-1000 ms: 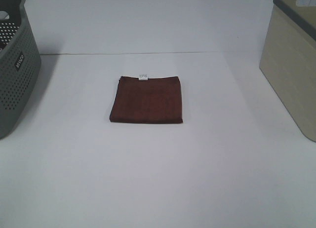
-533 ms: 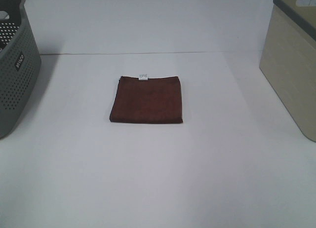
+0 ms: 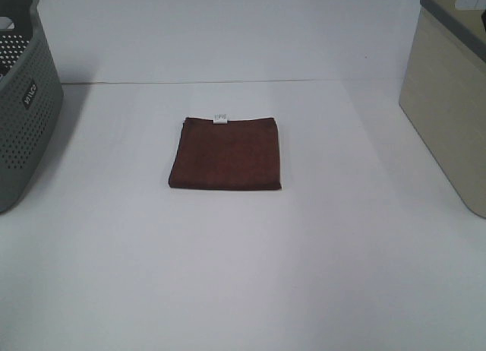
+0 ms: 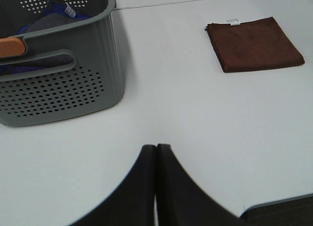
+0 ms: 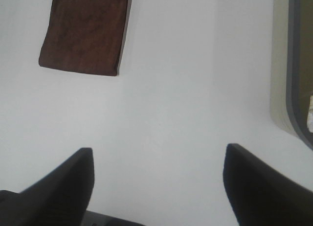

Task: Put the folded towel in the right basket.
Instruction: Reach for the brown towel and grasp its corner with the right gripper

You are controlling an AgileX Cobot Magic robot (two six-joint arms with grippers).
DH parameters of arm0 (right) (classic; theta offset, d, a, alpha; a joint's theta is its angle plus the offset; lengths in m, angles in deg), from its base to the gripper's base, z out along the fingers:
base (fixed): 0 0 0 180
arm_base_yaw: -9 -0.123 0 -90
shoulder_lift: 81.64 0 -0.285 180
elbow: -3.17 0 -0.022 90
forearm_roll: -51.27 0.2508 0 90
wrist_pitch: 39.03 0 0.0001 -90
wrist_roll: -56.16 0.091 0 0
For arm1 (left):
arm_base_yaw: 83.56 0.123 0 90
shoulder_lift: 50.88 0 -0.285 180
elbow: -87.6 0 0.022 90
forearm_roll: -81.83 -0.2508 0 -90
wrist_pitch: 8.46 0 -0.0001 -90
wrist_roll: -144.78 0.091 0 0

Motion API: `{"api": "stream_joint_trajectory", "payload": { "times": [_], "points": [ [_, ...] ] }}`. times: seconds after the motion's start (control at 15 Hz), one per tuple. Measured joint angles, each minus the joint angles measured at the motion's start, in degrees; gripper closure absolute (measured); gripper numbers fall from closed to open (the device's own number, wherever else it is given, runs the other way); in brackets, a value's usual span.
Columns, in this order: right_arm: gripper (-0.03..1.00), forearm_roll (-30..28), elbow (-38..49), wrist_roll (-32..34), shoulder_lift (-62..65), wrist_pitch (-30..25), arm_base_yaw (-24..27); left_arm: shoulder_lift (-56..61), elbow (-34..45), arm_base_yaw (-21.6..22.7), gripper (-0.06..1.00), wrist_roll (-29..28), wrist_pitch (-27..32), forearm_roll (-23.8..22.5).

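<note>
We find the folded towel (image 3: 225, 153) flat at the middle of the table (image 3: 243, 290), roughly square, well apart from the right basket (image 3: 448, 100), and judge the right gripper (image 5: 157, 148), fingers spread wide, better placed than the left gripper (image 4: 156, 148), fingers pressed together.

Bright, even light; soft shadows

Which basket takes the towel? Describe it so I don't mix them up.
Start at the white table and the folded brown towel near its middle. The target is the beige basket at the table's right edge, with a dark grey rim. Its walls are solid, unlike the grey perforated basket on the left.
</note>
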Motion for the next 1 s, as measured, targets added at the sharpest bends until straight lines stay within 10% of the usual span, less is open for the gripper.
{"api": "stream_joint_trajectory", "payload": {
  "times": [0.6,1.0],
  "points": [
    [0.25,-11.2,-16.3,13.7,-27.3,0.1,-22.9,0.0,0.0,0.0,0.94,0.0,0.0,0.0],
    [0.25,-9.1,-17.0,13.7,-38.6,2.6,-23.0,0.0,0.0,0.0,0.94,0.0,0.0,0.0]
  ]
}}
